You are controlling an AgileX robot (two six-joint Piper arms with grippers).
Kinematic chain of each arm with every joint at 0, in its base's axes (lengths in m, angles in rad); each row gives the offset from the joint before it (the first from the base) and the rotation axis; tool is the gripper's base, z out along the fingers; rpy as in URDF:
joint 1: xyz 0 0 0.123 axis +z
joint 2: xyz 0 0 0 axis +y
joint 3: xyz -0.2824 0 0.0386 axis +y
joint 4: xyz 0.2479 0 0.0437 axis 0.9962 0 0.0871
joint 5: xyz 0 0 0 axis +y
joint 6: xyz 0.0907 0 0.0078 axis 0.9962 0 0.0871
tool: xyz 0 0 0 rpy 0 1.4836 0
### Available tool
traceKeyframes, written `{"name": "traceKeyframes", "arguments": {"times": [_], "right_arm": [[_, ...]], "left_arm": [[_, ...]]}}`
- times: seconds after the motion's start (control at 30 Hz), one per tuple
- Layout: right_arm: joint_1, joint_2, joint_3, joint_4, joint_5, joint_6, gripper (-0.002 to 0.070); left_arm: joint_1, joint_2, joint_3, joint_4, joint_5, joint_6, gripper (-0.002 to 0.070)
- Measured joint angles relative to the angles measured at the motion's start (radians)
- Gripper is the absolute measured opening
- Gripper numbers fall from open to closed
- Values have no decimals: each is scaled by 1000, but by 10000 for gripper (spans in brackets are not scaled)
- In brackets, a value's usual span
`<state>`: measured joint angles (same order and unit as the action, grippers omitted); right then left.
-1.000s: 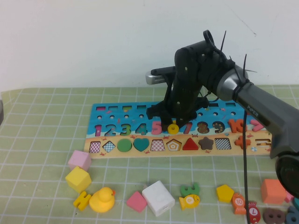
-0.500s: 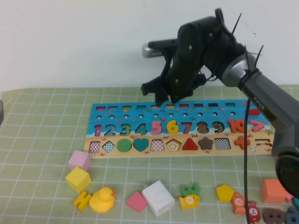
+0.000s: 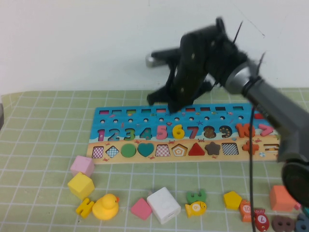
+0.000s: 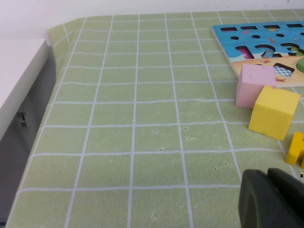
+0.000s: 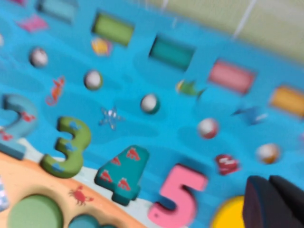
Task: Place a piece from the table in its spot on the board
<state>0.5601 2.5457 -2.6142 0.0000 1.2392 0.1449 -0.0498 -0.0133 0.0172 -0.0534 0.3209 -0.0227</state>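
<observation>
Resting: piece [image 3: 178, 131] in board [image 3: 120, 116] | right gripper [image 3: 166, 102] above, jaws closed, empty

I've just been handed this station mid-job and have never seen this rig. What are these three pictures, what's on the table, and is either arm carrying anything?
It is a two-armed table robot. The high view looks down from the robot's own side; each of the other two pictures comes from a camera on one wrist.

The right gripper hangs above the board, shut and carrying nothing. The yellow 6 sits in its place on the board between the 5 and the 7.

The left gripper is parked low over the green cloth, carrying nothing, beside a pink block and a yellow cube; its jaws are shut.

Loose on the cloth: a duck, a white block, a yellow fish.
</observation>
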Motion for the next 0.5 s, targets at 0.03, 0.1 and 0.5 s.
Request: {"name": "traceKeyframes", "arguments": {"times": [0.03,0.1,0.5], "right_arm": [[5,-21,2,-15,0,-8,-1],[9,-83,2,-34,0,-31,-1],[34,-498,0,-58,0,-72,-1]], "left_arm": [[0,0,0,0,0,0,-2],[0,0,0,0,0,0,-2],[0,0,0,0,0,0,-2]]}}
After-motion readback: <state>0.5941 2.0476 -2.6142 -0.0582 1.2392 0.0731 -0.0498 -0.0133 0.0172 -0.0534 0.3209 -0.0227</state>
